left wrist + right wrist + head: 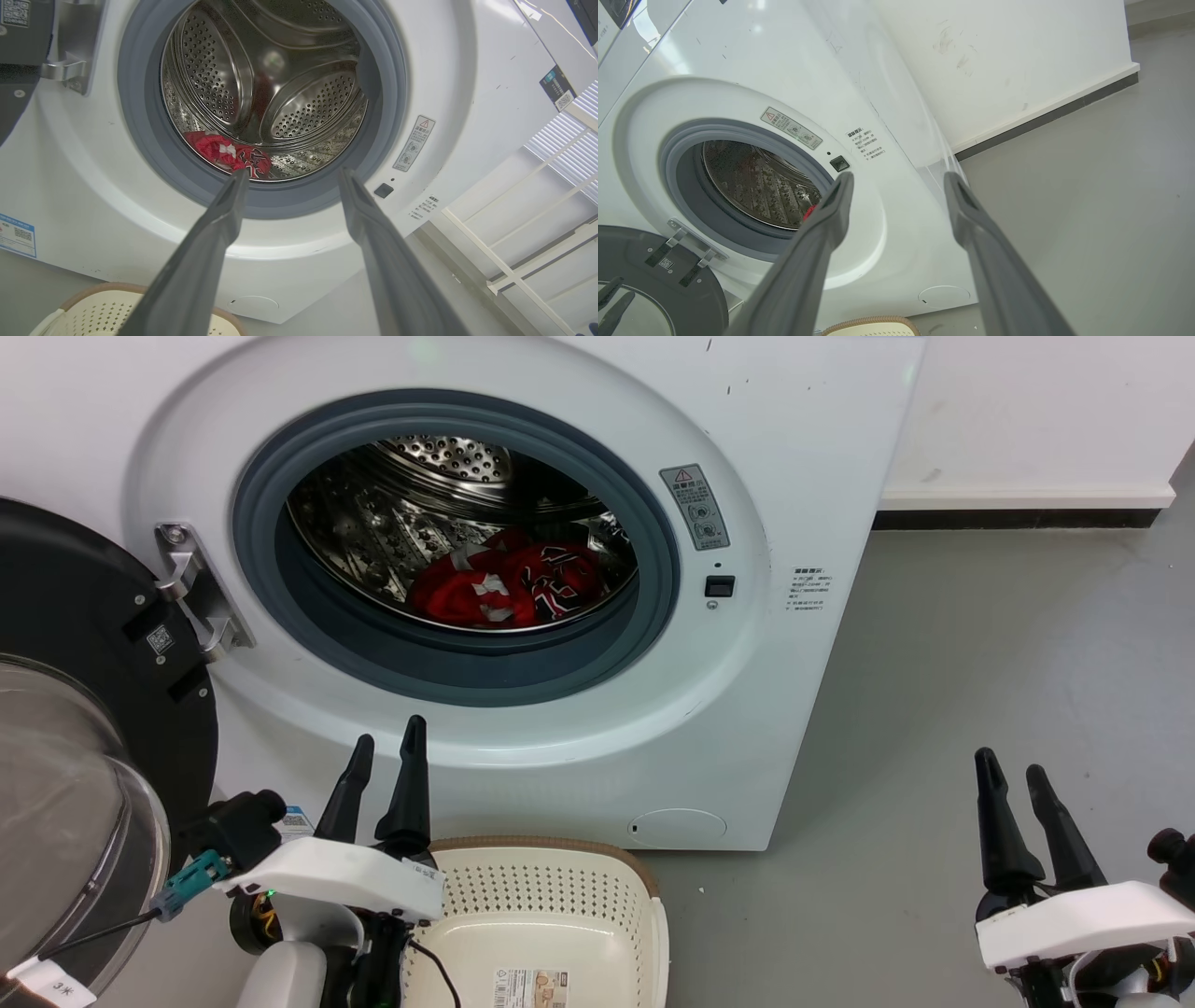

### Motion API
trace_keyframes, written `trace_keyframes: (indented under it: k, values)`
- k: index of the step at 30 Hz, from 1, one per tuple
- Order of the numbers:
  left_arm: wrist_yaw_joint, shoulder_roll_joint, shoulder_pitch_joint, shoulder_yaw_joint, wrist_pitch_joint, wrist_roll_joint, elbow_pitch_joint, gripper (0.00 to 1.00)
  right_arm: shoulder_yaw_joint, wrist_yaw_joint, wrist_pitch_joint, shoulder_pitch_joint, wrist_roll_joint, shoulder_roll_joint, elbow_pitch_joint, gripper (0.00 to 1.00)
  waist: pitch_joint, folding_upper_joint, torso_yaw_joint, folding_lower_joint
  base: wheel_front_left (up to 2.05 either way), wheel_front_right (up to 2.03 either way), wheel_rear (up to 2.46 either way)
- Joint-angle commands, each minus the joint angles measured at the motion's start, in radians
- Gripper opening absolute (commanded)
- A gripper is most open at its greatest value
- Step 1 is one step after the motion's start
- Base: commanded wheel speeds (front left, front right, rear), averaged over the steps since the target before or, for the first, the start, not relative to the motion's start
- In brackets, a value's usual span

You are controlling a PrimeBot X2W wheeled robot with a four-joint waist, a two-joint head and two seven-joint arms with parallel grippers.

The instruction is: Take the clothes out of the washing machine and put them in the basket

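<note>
progress: nothing moved out yet, by the look of it; all visible red fabric sits in the drum, basket holds no garment in the part seen.
done: door [84, 616] swung fully open at left of frame, porthole clear for reaching in.
left to do: reach in, grip, pull out, drop in basket; probably repeat if there is more than one garment, count not readable.
clothes [509, 583]: crumpled red heap with white patches and black-white lettering, on the drum [448, 457] floor, centre of head frame, a bit lower right within the porthole.
clothes axis: heap is wider than tall, long axis runs left-right across the frame; bunched up, so no collar or hem end to call as pointing anywhere.
washing machine [794, 476]: fills upper left and centre of head frame, porthole facing the camera.
basket [551, 887]: bottom centre, on the floor [980, 663] just in front of the washer base, mouth up; cut by the frame edge, so long axis not sure.
left hand [389, 733]: lower left, fingers apart, gripping nothing, tips pointing up at the porthole rim, outside the drum.
right hand [1008, 763]: lower right over bare floor, fingers apart, empty, well clear of the washer.
</note>
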Motion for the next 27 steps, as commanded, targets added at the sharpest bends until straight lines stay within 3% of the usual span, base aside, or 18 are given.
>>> trace_keyframes:
  k: [1, 27]
  values:
    - [0.005, 0.009, -0.027, -0.007, -0.010, 0.031, -0.008, 1.00, 0.003, 0.000, -0.005, 0.005, -0.035, 0.000, -0.019, 1.00, 0.000, 0.0000, 0.000, 0.0000, 0.00, 0.00, 0.00]
    - [0.027, 0.026, -0.057, -0.054, -0.077, 0.309, 0.043, 1.00, 0.005, 0.000, -0.023, 0.033, -0.341, 0.001, -0.065, 1.00, 0.003, 0.0000, 0.007, 0.0000, 0.00, 0.00, 0.00]
